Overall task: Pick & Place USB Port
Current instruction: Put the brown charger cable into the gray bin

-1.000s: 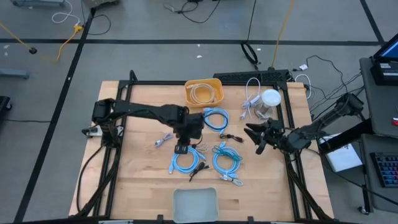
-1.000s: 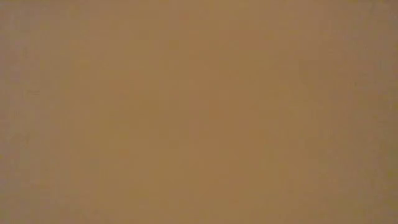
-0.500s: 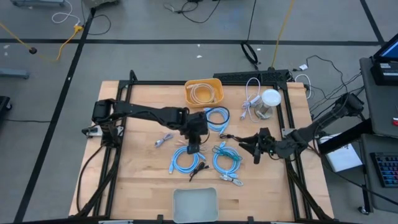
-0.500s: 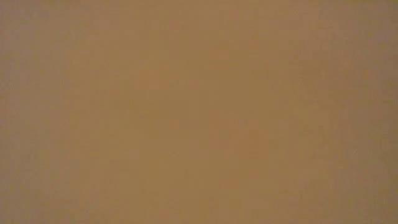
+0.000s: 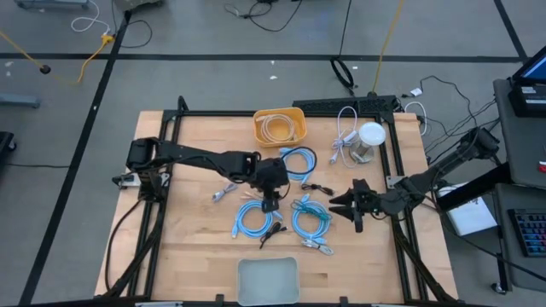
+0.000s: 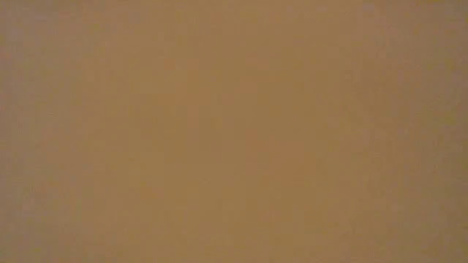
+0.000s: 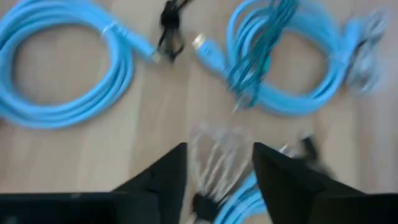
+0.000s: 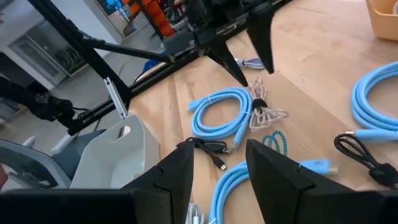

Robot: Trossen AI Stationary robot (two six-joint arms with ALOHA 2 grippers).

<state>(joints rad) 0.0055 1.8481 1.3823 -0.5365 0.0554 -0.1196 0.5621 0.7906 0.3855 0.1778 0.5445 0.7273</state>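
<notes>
Nearest the front edge of the counter [image 5: 188,247] sits a grey tray [image 5: 268,277]. Further in, the left end effector [image 5: 270,201] hovers with fingers apart over a small clear cable bundle [image 7: 216,157] lying on the wood among blue coils [image 5: 253,222]. The right end effector [image 5: 347,207] waits alongside, fingers spread, empty. At the back stands the yellow bin [image 5: 279,126].

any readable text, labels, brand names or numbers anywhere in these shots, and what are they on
None can be read in any view.
The blue cables, the yellow bin and the grey tray show no print.
The white round thing shows no label.
The low view is a blank tan blur.
The coloured things in the room behind, seen from the right wrist view, are too blurred to tell any lettering.
</notes>
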